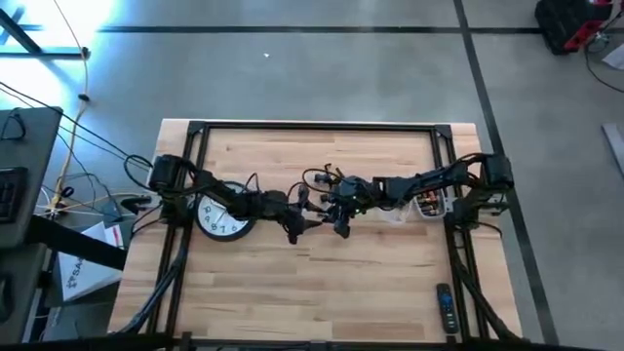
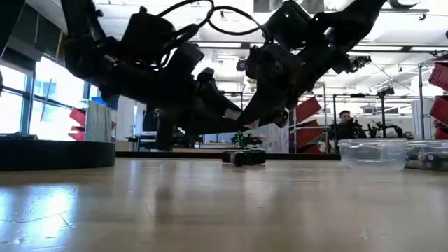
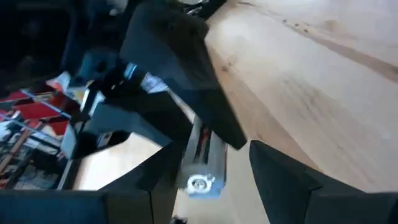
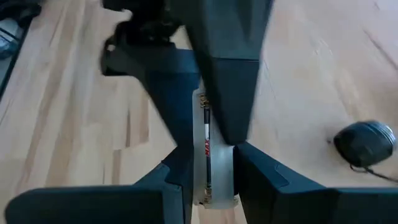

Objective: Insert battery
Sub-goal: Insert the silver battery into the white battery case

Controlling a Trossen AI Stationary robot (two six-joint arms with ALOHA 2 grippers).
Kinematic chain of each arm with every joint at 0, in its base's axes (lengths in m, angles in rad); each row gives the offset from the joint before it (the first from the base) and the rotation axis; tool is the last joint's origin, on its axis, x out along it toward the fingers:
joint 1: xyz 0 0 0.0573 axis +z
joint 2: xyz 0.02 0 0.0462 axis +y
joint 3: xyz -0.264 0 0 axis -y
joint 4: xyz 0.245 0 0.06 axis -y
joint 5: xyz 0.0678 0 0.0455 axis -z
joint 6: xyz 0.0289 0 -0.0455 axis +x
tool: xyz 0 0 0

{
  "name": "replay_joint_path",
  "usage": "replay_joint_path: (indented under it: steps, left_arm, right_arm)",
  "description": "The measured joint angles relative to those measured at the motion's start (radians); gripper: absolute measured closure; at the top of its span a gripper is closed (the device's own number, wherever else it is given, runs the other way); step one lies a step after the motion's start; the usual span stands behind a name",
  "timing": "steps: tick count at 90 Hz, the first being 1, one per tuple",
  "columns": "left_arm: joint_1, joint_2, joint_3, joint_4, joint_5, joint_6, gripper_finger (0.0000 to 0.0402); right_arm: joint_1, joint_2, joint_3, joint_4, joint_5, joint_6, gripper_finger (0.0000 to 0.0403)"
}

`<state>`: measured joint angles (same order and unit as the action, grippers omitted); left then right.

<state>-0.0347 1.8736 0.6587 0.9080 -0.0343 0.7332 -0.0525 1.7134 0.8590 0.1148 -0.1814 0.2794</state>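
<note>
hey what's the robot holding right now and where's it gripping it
The right gripper is shut on a battery holder, pinching its long sides near one end. The left gripper also flanks the same holder; whether it grips cannot be told.

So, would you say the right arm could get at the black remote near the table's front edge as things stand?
Probably not straight away. The right gripper is shut on a battery holder at mid-table, close against the left gripper. The remote lies uncovered on the right arm's side, so it would need to free itself first.
</note>
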Motion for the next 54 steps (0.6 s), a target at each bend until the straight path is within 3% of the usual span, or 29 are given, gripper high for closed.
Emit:
replay_joint_path:
  steps: [54]
  left_arm:
    - [-0.002, 0.0, 0.003, -0.023, -0.021, -0.174, 0.0229]
  right_arm:
    - [0.0, 0.0, 0.005, -0.028, -0.003, -0.028, 0.0331]
